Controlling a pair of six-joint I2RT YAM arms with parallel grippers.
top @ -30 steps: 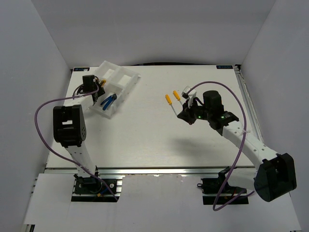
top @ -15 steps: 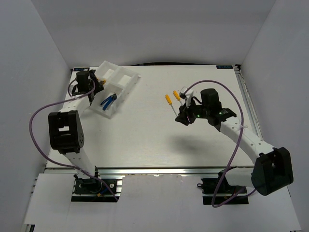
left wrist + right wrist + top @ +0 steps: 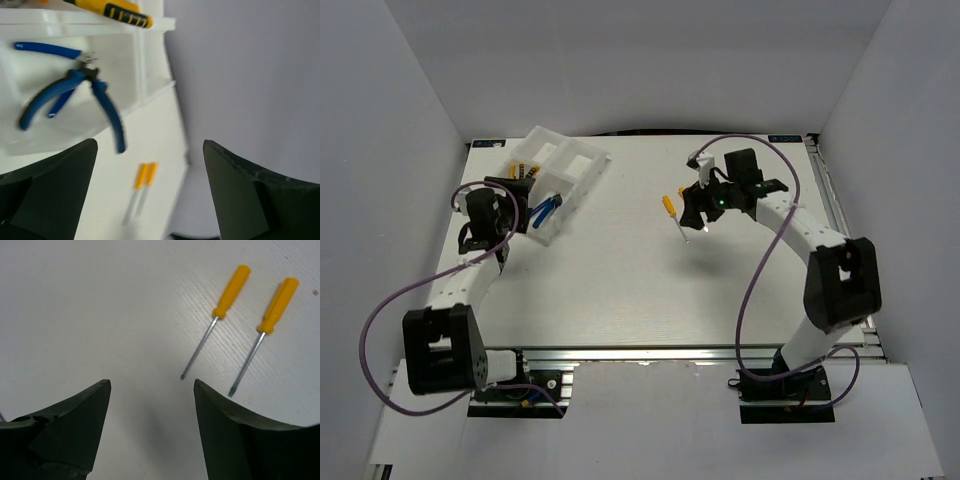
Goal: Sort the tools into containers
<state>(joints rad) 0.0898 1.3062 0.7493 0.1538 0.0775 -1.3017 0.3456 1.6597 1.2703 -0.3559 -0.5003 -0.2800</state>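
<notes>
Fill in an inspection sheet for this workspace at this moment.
Surface: white table.
Job's things: white tray at far left holds blue pliers and yellow-black pliers; two screwdrivers lie side by side on the table.
Clutter: nothing seen.
Pincers: left pincer open, empty, by the tray; right pincer open, empty, near the screwdrivers.
Cables: purple cables loop along both arms.
Surroundings: white walls on three sides.

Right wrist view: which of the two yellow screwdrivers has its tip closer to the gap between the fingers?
The screwdriver on the picture's left: its tip ends just beside that gap. The other screwdriver lies farther right.
</notes>
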